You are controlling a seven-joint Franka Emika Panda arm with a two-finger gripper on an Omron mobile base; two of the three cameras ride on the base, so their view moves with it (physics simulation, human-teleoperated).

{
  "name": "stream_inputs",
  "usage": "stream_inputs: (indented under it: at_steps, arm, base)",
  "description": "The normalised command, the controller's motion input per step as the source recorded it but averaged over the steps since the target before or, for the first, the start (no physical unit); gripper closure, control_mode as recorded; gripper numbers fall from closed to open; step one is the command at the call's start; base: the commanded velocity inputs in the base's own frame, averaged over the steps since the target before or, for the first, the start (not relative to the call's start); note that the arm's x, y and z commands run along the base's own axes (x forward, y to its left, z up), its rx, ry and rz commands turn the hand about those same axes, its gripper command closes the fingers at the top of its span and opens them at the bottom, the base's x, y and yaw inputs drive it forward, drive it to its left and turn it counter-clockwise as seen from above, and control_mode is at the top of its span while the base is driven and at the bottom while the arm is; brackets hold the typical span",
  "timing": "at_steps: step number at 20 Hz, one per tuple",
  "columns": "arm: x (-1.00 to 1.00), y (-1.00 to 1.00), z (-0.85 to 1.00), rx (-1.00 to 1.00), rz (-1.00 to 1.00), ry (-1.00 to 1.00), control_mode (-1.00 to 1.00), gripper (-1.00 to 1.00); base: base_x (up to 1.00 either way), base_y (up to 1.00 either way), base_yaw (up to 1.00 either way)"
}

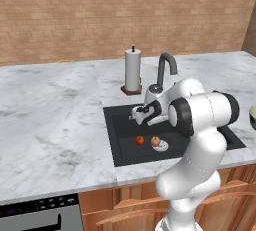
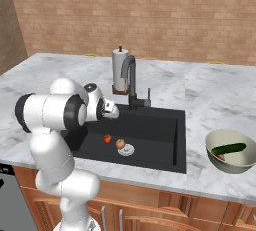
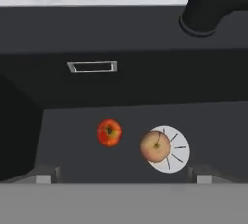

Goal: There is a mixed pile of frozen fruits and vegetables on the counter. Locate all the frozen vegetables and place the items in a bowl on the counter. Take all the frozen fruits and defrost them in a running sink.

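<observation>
Below the spread-fingered gripper (image 1: 136, 117) lies the black rectangular sink (image 2: 165, 125), set in the white-grey veined marble counter (image 1: 50, 120). Behind and above the tool rises the dark grey gooseneck faucet (image 1: 167, 67); no water can be made out. Far off to the gripper's right sits the pale cream-green round bowl (image 2: 215, 157), holding the slim dark-green cucumber-like stick (image 2: 228, 148). Directly beneath the empty jaws, the orange-tan peach-like ball (image 3: 155, 146) rests on the round silver drain (image 3: 175, 149), the small shiny red ball (image 3: 109, 132) just beside it. Sorting looks finished; what remains, I judge, is turning the faucet on.
</observation>
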Motion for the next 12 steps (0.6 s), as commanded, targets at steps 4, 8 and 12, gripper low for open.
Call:
stream_inputs:
  at_steps: [4,8,12]
  arm:
    - [-0.32,0.00,0.18,0.00,0.00,-0.24,-1.00,-1.00]
    - [-0.34,0.00,0.18,0.00,0.00,-0.25,-1.00,-1.00]
    - [-0.35,0.00,0.18,0.01,0.00,-0.25,-1.00,-1.00]
  base:
    - [0.00,0.00,0.00]
    - [0.00,0.00,0.00]
    - [0.00,0.00,0.00]
